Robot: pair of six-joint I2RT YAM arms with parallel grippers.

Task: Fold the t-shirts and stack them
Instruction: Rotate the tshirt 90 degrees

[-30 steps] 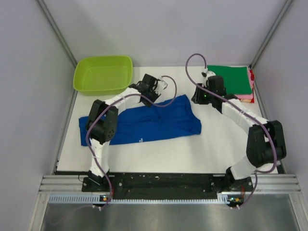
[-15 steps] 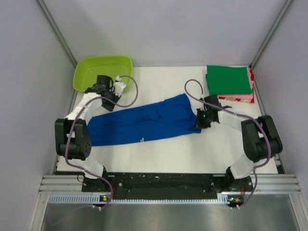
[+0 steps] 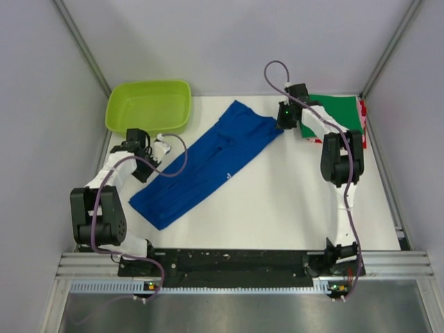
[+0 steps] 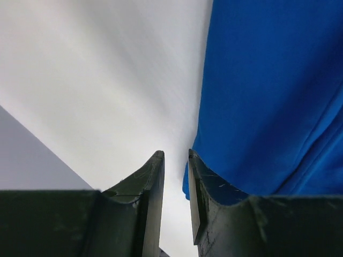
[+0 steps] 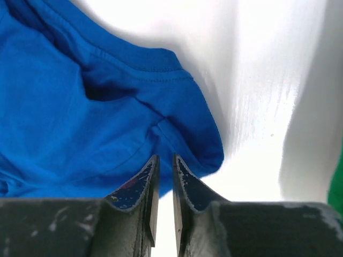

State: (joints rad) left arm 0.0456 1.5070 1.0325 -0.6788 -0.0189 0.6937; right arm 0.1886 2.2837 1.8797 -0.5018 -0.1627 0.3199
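The royal-blue t-shirt (image 3: 208,163) lies flat on the white table, running diagonally from near left to far right, its side with a small white logo up. My left gripper (image 3: 146,168) is low beside its left edge. In the left wrist view (image 4: 176,155) the jaws stand a narrow gap apart with only table between them, and the blue cloth (image 4: 268,91) is to their right. My right gripper (image 3: 283,119) is at the shirt's far right corner. In the right wrist view (image 5: 165,158) the jaws are almost closed and empty, the blue corner (image 5: 182,123) just beyond. The folded green shirt (image 3: 340,114) tops the stack at the far right.
The lime-green plastic tub (image 3: 149,105) stands at the far left corner. Pink and red folded edges (image 3: 362,128) show under the green shirt, against the right wall. A green sliver (image 5: 338,187) shows at the right wrist view's edge. Grey walls enclose the table.
The blue shirt has swung from lying across the table to a diagonal, its right end carried toward the far side. My right gripper moved away with it; my left moved nearer, off the tub.
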